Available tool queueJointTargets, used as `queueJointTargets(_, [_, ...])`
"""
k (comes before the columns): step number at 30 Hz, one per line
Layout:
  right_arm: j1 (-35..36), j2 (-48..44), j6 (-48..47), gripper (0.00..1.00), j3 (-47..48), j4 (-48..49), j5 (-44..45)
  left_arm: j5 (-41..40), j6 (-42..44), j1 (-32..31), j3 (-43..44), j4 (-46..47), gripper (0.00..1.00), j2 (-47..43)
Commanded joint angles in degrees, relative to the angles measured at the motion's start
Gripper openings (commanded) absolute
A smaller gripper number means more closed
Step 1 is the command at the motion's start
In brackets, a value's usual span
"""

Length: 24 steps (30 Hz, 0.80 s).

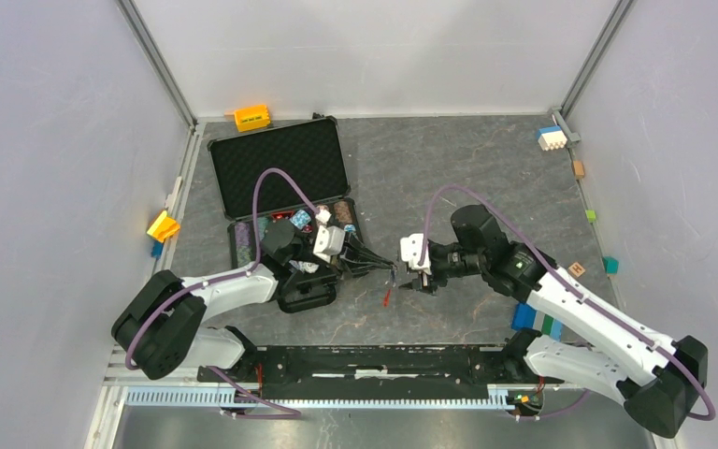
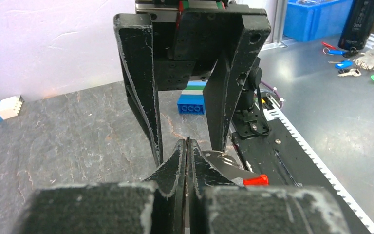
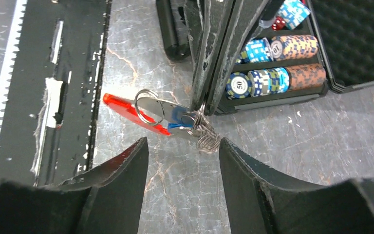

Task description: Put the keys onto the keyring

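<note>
My left gripper (image 1: pixel 390 272) is shut on the keyring (image 3: pixel 202 127), a cluster of silvery wire rings held well above the table. A flat metal piece (image 2: pixel 226 166) and a red strip (image 3: pixel 129 108) hang from it; the strip also shows in the top view (image 1: pixel 386 297). A key with a blue head (image 3: pixel 177 117) lies against the rings; I cannot tell if it is threaded on. My right gripper (image 3: pixel 182 151) is open and empty, facing the left one, its jaws either side of the rings and a little short of them. In the left wrist view its fingers (image 2: pixel 143 97) stand spread beyond my closed fingertips (image 2: pixel 177 156).
An open black case (image 1: pixel 280 164) with poker chips (image 3: pixel 272 78) lies behind the left arm. A blue block stack (image 1: pixel 535 321) sits by the right arm. An orange block (image 1: pixel 252 117) and a white-blue block (image 1: pixel 551 138) are at the back. A black rail (image 1: pixel 374 360) runs along the near edge.
</note>
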Motion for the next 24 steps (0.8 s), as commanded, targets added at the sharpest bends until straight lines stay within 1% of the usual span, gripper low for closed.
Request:
queueJointTargets(1, [-0.95,-2.25,3.52,0.60,-2.62,8.40,1.88,-5.51,-6.70,0.57,0.28,5.70,0.02,-0.84])
queueJointTargets(3, [-1.35,-3.16,4.22,0.60,-3.82,10.32,1.70,-7.37,-8.70,0.83,0.18,6.89,0.02,-0.82])
queueJointTargets(8, [-1.97,-4.25,6.56,0.59,-6.67,15.85,3.81,-8.06,-11.89,0.87,0.44,9.60,0.02,0.36])
queueJointTargets(15, [-2.28,-2.51,8.24,0.56,-8.92,20.80,2.17,-8.01,-13.09,0.88,0.62,10.78,0.02,0.90])
queueJointTargets(20, [-2.37,-1.83,8.33,0.49,-9.42,22.11,0.58,-7.89,-13.13,0.88,0.45,11.01,0.02,0.72])
queueJointTargets(24, [-2.55,-2.12,8.68,0.42,-10.25,23.47,0.05,-7.88,-13.13,0.88,0.36,11.25,0.02,0.92])
